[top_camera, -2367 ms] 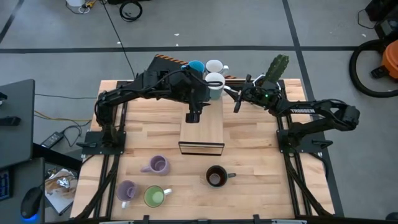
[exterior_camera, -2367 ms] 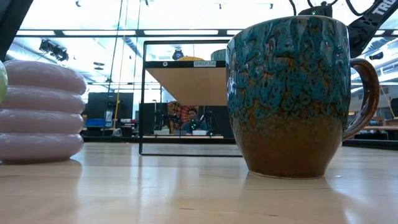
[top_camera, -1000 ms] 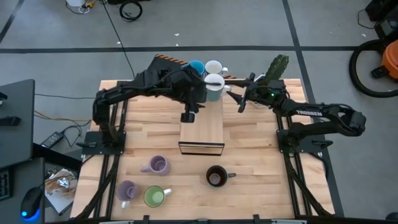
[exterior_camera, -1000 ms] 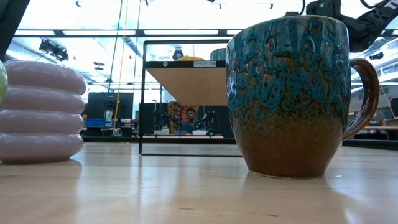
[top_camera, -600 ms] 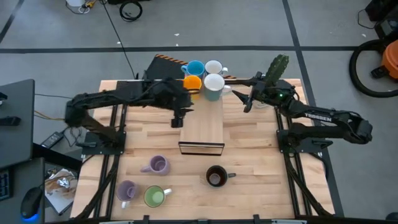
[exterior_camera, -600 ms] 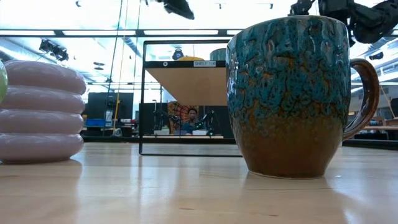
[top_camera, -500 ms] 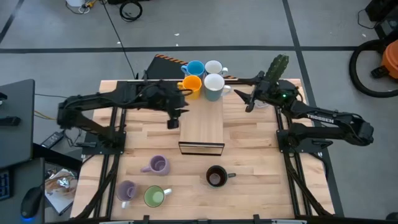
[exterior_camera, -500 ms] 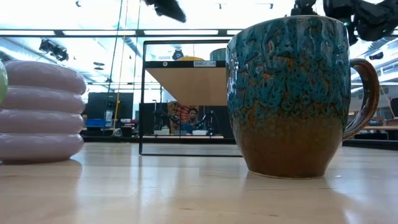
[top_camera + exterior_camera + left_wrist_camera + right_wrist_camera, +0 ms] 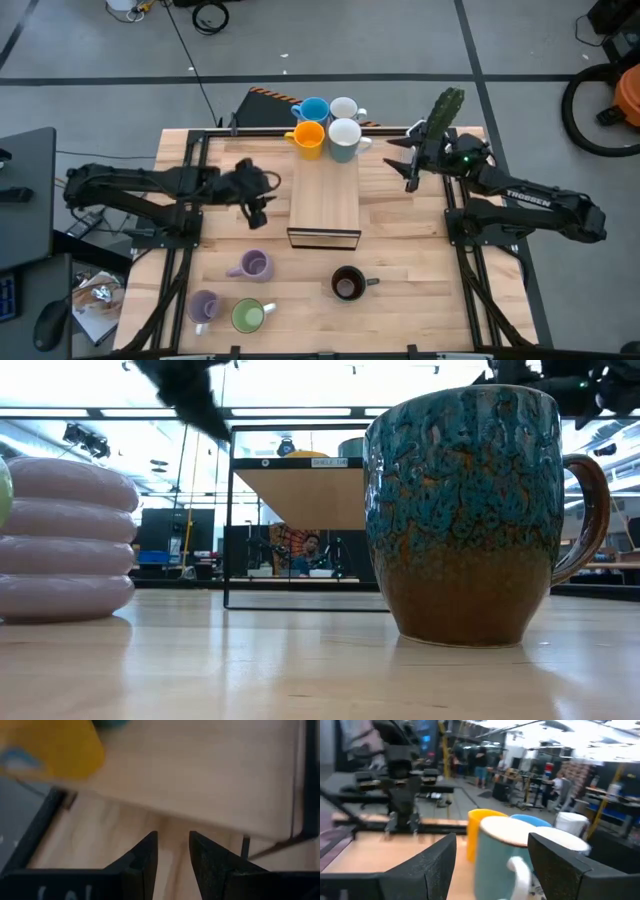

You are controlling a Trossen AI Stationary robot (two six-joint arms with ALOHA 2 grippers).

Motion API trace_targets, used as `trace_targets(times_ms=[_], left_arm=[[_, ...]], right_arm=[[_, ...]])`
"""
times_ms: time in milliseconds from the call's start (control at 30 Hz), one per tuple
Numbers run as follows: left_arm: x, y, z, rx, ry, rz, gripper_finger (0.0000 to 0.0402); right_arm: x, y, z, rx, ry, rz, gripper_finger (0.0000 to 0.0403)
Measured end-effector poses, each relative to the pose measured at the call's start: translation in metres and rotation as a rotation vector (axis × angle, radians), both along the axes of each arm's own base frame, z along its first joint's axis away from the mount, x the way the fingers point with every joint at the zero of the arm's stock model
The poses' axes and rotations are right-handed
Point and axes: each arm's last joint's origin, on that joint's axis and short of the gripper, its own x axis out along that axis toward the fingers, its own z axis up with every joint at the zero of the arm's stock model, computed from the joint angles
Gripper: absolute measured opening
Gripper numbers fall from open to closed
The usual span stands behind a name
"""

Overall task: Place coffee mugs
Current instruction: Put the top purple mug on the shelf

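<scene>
While left fingers hang slightly parted beside the shelf, right fingers spread.

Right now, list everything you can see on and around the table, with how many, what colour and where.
Shelf: one, light wood top on a black frame, table middle.
Mugs on the shelf's far end: four; orange mug, light blue mug, white mug, grey-teal mug.
Mugs at the table's near edge: four; two lavender mugs, green mug, dark brown mug.
Cactus: one, green, far right corner.
Left pincer: dark, open, empty, over the table left of the shelf.
Right pincer: dark, open, empty, right of the shelf's mugs.
</scene>
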Motion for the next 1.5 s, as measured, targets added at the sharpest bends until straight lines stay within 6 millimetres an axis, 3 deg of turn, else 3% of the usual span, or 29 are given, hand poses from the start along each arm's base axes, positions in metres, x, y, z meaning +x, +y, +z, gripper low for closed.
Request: trace_targets(times_ms=[133, 300, 433, 633, 867, 1100, 1300, 1500], left_arm=[[-0.009, -0.019, -0.023, -0.113, 0.032, 0.030, 0.0117], [-0.015, -0.051, -0.038, -0.208, 0.062, 0.048, 0.0117], [-0.021, -0.073, -0.032, -0.291, 0.033, 0.073, 0.0117], [-0.040, -0.090, -0.021, -0.412, 0.106, 0.211, 0.0117], [-0.035, -0.117, -0.017, -0.453, 0.279, 0.274, 0.0117], [-0.024, -0.133, -0.026, -0.582, 0.496, 0.345, 0.0117], [-0.028, -0.138, -0.028, -0.656, 0.543, 0.421, 0.0121], [-0.035, -0.144, -0.028, -0.654, 0.555, 0.453, 0.0182]], right_arm=[[0.001, 0.008, 0.002, -0.028, -0.006, 0.051, 0.0251], [0.005, 0.017, 0.002, -0.064, -0.002, 0.108, 0.0250], [0.010, 0.024, 0.002, -0.071, -0.008, 0.149, 0.0249], [0.018, 0.031, -0.003, -0.069, 0.025, 0.186, 0.0250], [0.031, 0.039, -0.008, -0.142, 0.042, 0.156, 0.0250], [0.038, 0.038, -0.009, -0.213, 0.043, 0.110, 0.0250], [0.042, 0.034, -0.010, -0.221, 0.031, 0.095, 0.0250], [0.045, 0.033, -0.012, -0.242, 0.040, 0.101, 0.0250]])
